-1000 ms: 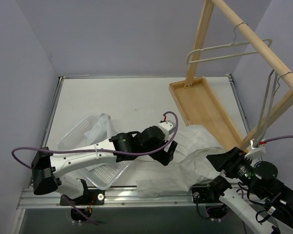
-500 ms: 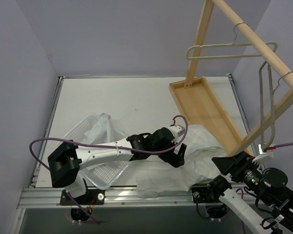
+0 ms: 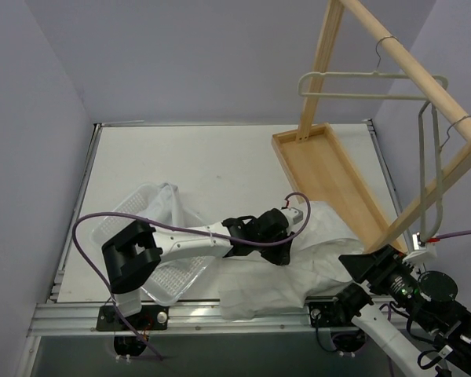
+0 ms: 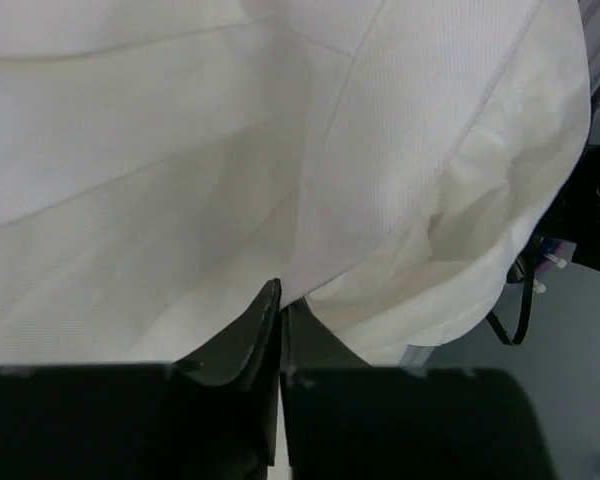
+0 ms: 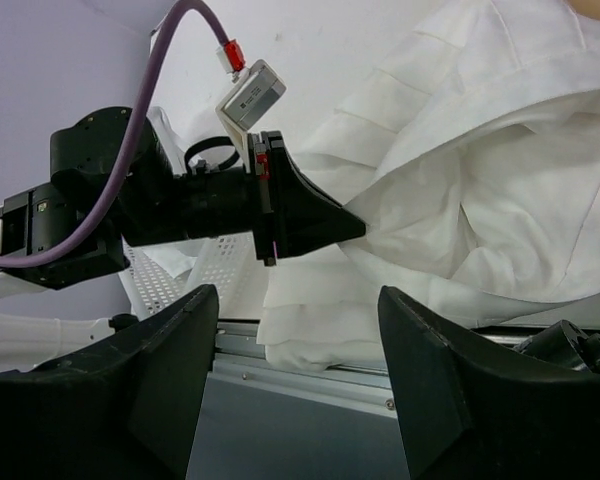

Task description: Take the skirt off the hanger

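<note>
The white pleated skirt [image 3: 318, 255] lies crumpled on the table by the rack's foot, and it fills the left wrist view [image 4: 280, 150]. My left gripper [image 3: 286, 253] reaches across onto it, shut with a fold of the skirt pinched at its tips [image 4: 280, 298]. The right wrist view shows that pinch from the side [image 5: 352, 230]. A grey hanger [image 3: 430, 169] hangs bare from the rack's rod, and a paler hanger [image 3: 361, 82] hangs further back. My right gripper [image 3: 359, 264] hovers at the skirt's near right edge, open with nothing between its fingers [image 5: 295, 295].
The wooden rack's tray base [image 3: 330, 177] sits at the back right, with its slanted rod [image 3: 424, 78] overhead. A clear perforated basket [image 3: 133, 216] holding white cloth [image 3: 163, 206] lies at the left. The metal front rail [image 5: 330, 385] runs under the skirt's overhanging hem.
My left arm stretched further right along the skirt, and its gripper went from open to shut on a fold. The right arm stayed almost still at the lower right. The hangers swung.
</note>
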